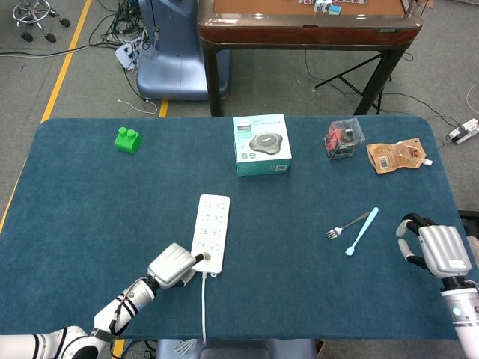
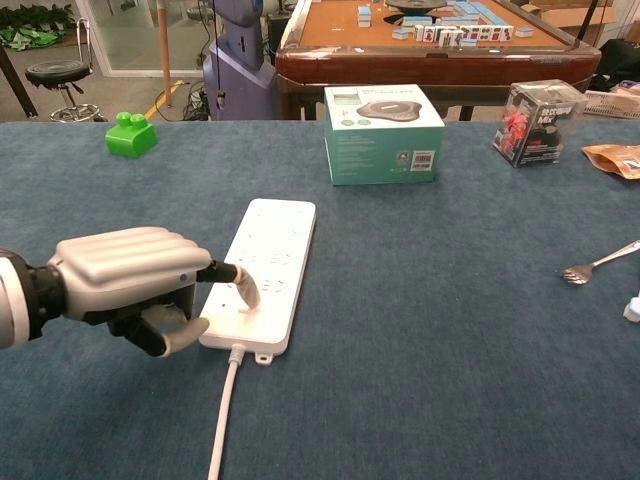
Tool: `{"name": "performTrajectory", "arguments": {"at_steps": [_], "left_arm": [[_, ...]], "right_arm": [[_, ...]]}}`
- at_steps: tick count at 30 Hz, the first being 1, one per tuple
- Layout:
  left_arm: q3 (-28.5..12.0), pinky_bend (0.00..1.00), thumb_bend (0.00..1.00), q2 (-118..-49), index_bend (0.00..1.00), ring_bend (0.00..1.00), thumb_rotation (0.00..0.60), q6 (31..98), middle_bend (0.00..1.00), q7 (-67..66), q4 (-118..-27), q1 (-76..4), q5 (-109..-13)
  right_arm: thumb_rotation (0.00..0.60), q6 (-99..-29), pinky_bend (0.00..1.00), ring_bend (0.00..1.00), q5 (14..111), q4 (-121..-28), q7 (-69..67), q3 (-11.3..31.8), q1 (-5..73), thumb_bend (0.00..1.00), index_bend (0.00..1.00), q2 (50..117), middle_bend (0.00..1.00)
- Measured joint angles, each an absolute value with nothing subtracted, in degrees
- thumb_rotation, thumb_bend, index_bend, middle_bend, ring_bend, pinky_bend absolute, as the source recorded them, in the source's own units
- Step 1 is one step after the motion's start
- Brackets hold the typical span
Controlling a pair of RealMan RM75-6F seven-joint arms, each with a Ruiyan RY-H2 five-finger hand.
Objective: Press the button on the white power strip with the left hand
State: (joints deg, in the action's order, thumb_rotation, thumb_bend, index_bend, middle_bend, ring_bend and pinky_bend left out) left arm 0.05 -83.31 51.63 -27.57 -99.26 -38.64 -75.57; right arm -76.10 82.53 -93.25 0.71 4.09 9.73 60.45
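The white power strip lies lengthwise on the blue table, its cord running off the near edge. My left hand is at the strip's near end, fingers curled in and one finger stretched out, its tip touching the strip's top beside the cord end. Nothing is held in it. My right hand hovers at the table's right edge, fingers curled, holding nothing; the chest view does not show it.
A green box stands behind the strip. A green block sits far left. A clear case, an orange pouch and a fork with a blue utensil lie to the right.
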Motion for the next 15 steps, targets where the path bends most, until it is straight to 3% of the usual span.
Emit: {"name": "performTrajectory", "arguments": {"at_steps": [15], "left_arm": [[1.21, 1.00, 0.58, -83.18, 0.33, 1.00, 0.600, 52.03, 1.00, -27.72, -98.85, -38.51, -75.45]], "right_arm": [[0.600, -75.39, 0.63, 0.41, 82.56, -93.17, 0.91, 4.00, 10.38, 0.38, 0.49, 61.02, 0.36]]}}
